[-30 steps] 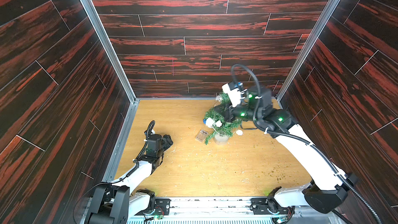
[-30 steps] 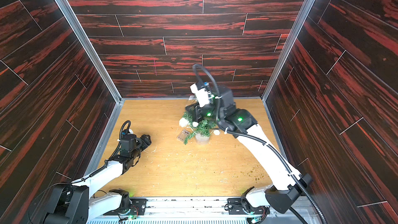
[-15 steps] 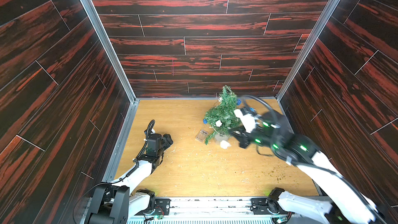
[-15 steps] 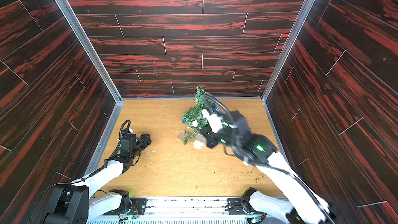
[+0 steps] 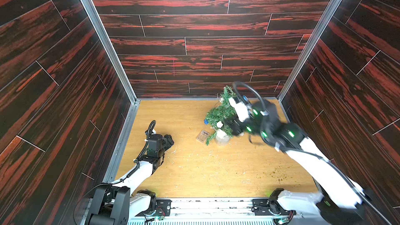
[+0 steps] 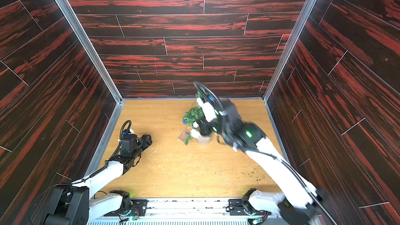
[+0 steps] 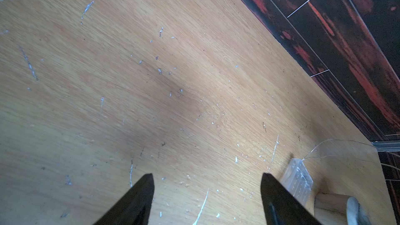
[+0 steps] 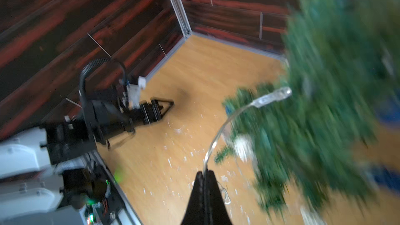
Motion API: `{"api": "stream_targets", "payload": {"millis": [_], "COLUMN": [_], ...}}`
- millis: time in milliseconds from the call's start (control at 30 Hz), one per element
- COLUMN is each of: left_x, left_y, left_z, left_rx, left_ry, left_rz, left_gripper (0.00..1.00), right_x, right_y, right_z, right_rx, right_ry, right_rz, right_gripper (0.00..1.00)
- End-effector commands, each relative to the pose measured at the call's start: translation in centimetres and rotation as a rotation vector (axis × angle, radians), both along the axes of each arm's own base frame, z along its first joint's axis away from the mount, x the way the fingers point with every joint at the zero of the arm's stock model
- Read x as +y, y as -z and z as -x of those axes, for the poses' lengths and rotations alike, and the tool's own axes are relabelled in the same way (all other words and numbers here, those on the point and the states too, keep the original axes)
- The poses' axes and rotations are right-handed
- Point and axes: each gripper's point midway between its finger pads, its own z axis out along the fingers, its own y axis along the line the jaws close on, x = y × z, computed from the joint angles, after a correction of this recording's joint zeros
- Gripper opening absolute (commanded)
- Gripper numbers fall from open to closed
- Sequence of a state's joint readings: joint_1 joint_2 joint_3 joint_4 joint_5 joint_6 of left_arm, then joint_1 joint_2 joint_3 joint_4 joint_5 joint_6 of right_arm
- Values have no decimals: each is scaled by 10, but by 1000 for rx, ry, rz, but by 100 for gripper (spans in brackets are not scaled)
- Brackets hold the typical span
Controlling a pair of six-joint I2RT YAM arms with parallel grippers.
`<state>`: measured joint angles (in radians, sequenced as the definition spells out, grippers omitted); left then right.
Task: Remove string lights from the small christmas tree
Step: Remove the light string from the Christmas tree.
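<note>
Wooden tabletop [image 5: 194, 169], dark panelled walls [image 5: 194, 40]: small christmas tree [image 5: 220, 115], upright; string lights [image 8: 218, 135], wire pinched in closed right gripper [image 8: 204, 170]; left gripper [image 7: 206, 177], jaws wide, empty, well apart.

Both arms wear glossy white link shells, the left arm [image 5: 138, 172] and the right arm [image 5: 307, 152] alike, joined by black joint housings. Small green lights [image 5: 291, 134] glow on the right arm's black joints. A ribbed black cable hose [image 5: 149, 129] loops over each wrist, beside a white camera block [image 5: 239, 110]. The jaws are matte black wedges tapering to points.
</note>
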<state>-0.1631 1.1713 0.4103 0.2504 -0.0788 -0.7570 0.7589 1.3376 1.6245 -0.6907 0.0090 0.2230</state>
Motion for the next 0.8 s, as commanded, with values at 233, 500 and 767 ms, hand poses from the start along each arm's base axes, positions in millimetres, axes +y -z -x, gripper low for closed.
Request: {"api": "stream_targets", "payload": {"millis": [233, 500, 767], "left_x": [0, 0, 0], "left_y": [-15, -16, -16], "left_z": [-5, -5, -5], "left_rx": [-36, -37, -33], "left_ry": [-1, -1, 1], "left_rz": [-13, -12, -12], "left_gripper": [81, 81, 81], "right_x": [88, 113, 52], "right_y": [-23, 1, 28], "right_z": [-38, -11, 45], "right_rx": [62, 137, 77], "right_ry": [-204, -293, -193], "right_rz": [-58, -13, 78], "right_gripper": [0, 0, 0]}}
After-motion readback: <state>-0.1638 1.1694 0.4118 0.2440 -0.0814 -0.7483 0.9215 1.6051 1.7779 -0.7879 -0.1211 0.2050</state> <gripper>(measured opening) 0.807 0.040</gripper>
